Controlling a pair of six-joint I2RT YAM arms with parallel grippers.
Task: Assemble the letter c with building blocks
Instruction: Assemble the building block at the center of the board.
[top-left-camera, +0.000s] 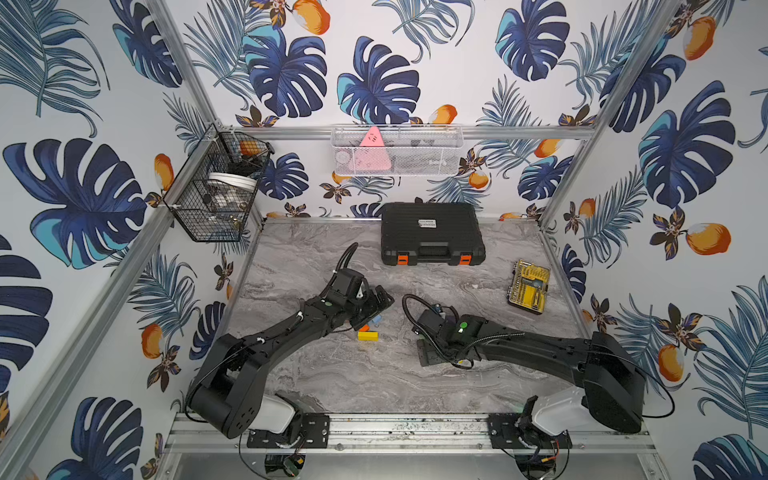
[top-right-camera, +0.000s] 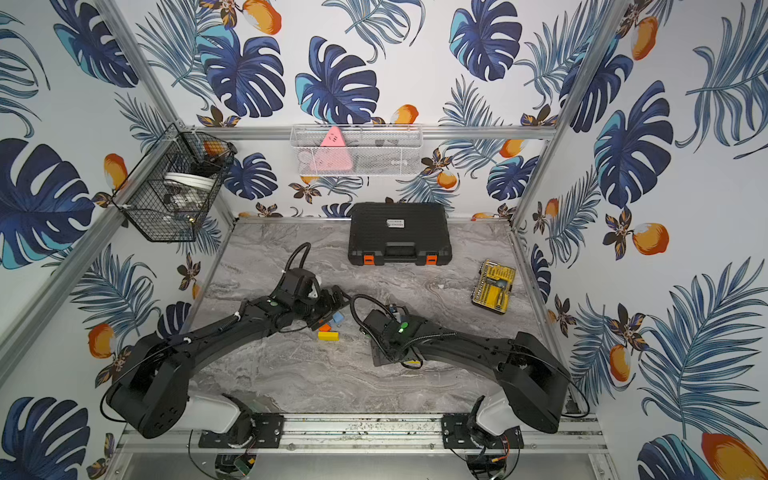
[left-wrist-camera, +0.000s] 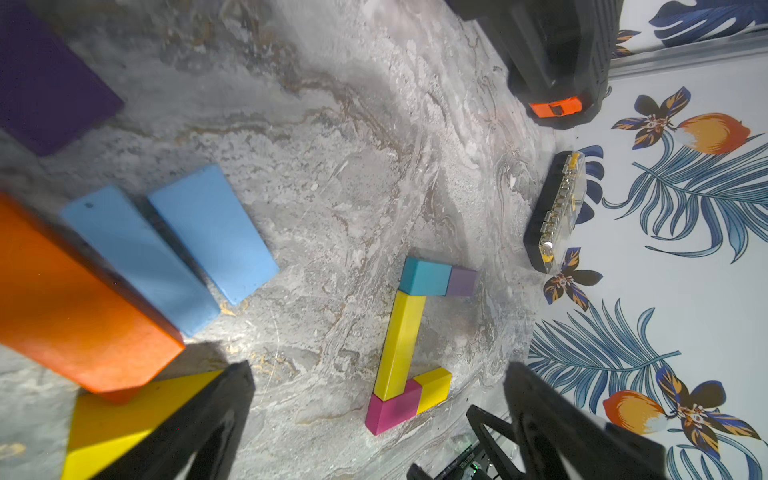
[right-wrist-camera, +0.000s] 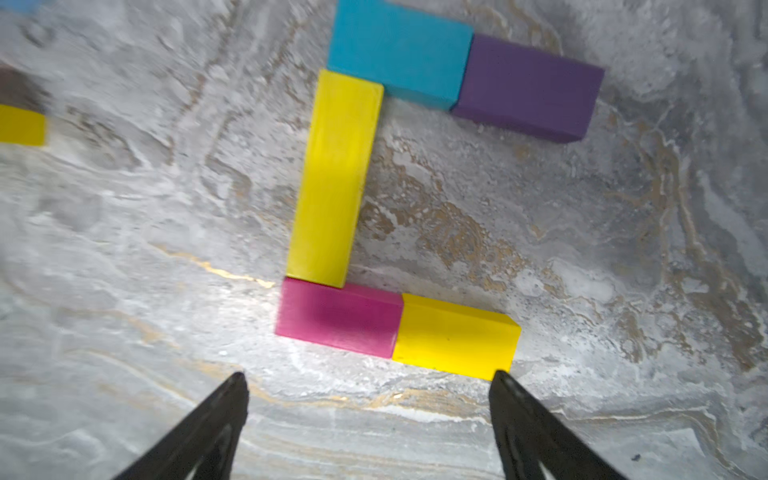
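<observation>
Grey marbled table surface (top-left-camera: 332, 374), enclosed by walls of leaf-and-fruit wallpaper. At the far edge, a black tool case (top-left-camera: 432, 232), shut. Near the right edge, a yellow-and-black drill-bit case (top-left-camera: 528, 286), lying flat.

Near the middle of the surface, hidden under the right arm in both top views but plain in the right wrist view: five building blocks laid flat as a squared letter C. Spine: a long yellow block (right-wrist-camera: 336, 178). At one end, a teal block (right-wrist-camera: 399, 54) butted against a purple block (right-wrist-camera: 528, 87). At the other end, a magenta block (right-wrist-camera: 336, 318) butted against a short yellow block (right-wrist-camera: 455, 336). Joints closed.

Toward the left edge from the figure, a loose group: a light blue block (left-wrist-camera: 212, 232) just beside a second light blue block (left-wrist-camera: 137, 257), an orange block (left-wrist-camera: 79, 307) close beside a further yellow block (left-wrist-camera: 120, 419), and a second purple block (left-wrist-camera: 45, 79) set apart.

Left gripper (left-wrist-camera: 376, 368): jaws wide apart, holding nothing, above the loose group. Right gripper (right-wrist-camera: 369, 374): jaws apart, empty, low over the figure, with one fingertip (right-wrist-camera: 505, 382) just beside a corner of the short yellow block; contact not determinable.
</observation>
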